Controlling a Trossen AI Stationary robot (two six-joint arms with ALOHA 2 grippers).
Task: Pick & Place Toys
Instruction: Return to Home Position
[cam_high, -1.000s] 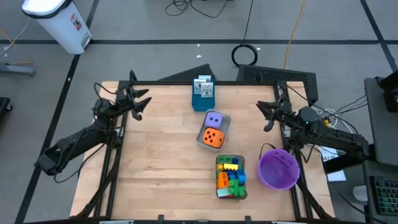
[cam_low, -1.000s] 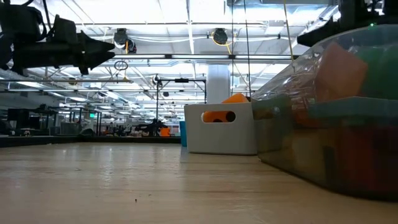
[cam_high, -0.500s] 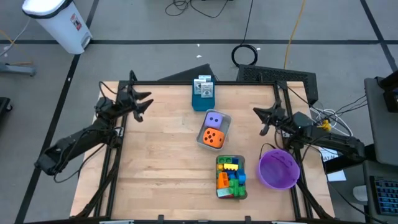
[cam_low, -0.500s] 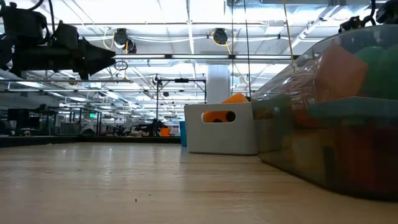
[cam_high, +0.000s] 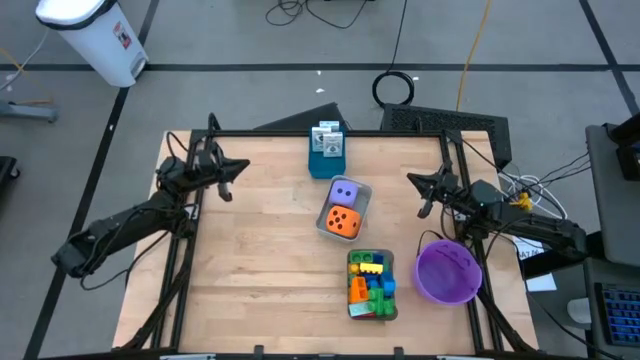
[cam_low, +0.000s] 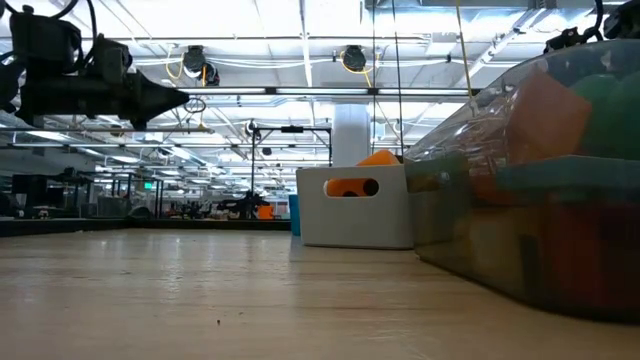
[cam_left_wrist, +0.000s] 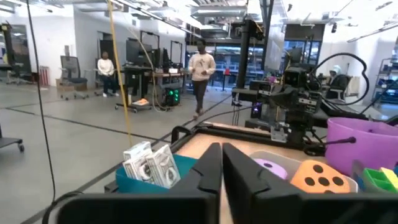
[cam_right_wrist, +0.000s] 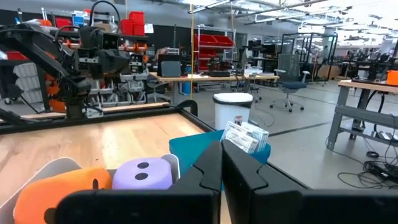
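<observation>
Dark left gripper drifted slightly inward, toward near edge of wooden table; dark right gripper sank, then stopped.

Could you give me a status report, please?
Left gripper shut, empty, raised at left. Right gripper shut, empty, at right. Dice and bricks in trays. Nothing in the way.

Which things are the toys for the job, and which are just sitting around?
Job: bricks, purple die, orange die.
Just there: dice tray, brick tray, purple bowl, blue bin, cards, white floor bin.
</observation>
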